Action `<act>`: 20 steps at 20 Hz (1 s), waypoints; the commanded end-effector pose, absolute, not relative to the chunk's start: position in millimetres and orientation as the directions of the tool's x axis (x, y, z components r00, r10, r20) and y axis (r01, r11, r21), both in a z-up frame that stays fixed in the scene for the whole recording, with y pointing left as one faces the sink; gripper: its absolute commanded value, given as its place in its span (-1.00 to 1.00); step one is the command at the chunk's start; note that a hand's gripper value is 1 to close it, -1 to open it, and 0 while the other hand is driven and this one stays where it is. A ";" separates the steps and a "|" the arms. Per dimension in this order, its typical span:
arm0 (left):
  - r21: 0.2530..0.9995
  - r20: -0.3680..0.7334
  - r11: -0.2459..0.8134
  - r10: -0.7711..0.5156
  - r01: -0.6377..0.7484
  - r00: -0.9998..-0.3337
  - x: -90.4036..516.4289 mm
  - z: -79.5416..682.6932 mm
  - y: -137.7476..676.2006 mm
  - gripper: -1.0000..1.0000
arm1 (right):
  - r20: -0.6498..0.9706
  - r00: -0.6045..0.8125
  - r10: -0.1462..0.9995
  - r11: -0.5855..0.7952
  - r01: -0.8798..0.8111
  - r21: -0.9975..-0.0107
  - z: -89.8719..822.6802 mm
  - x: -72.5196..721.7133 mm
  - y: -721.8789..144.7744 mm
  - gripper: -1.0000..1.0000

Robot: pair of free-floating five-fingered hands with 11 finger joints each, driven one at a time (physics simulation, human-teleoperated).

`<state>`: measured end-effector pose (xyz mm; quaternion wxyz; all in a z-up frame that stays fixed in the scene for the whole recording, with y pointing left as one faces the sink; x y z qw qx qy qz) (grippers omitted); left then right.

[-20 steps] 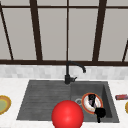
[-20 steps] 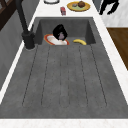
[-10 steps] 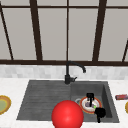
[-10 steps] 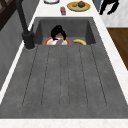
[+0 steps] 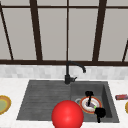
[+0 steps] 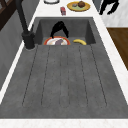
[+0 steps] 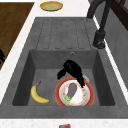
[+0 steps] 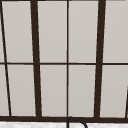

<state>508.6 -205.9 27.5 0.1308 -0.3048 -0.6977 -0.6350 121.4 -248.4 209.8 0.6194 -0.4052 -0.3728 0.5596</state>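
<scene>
Locate the left robot hand (image 7: 72, 69) low inside the sink basin (image 7: 50, 60), at the right part of the sink. It is released: its fingers (image 7: 80, 82) hang loosely spread and grasp nothing. One fingertip reaches the far-left rim of the red-rimmed plate (image 7: 58, 93); you cannot tell whether it touches.

The plate lies flat on the basin floor with an eggplant (image 7: 72, 90) on it. A banana (image 7: 37, 96) lies just beside the plate on its near side.

The right robot hand (image 6: 108, 6) hangs in the air near the table's front edge, also released.

Risks, as judged from here:
- Pressing on the rim may tip the plate and roll the eggplant off.
- A sideways push may slide the plate into the banana.
</scene>
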 end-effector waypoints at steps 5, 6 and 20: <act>0.833 0.540 -0.020 0.251 0.553 -0.803 494.8 51.0 -172.0 -1.00 | 0.008 0.096 0.995 0.045 -0.391 -0.919 209.8 121.4 -248.4 0.00; 0.829 0.545 -0.020 0.258 0.559 -0.798 495.6 54.8 -166.7 -1.00 | 0.008 0.096 0.995 0.045 -0.391 -0.919 209.8 121.4 -248.4 0.00; 0.802 0.577 -0.023 0.287 0.597 -0.764 469.8 111.5 -100.1 -1.00 | 0.008 0.096 0.995 0.045 -0.391 -0.919 209.8 121.4 -248.4 0.00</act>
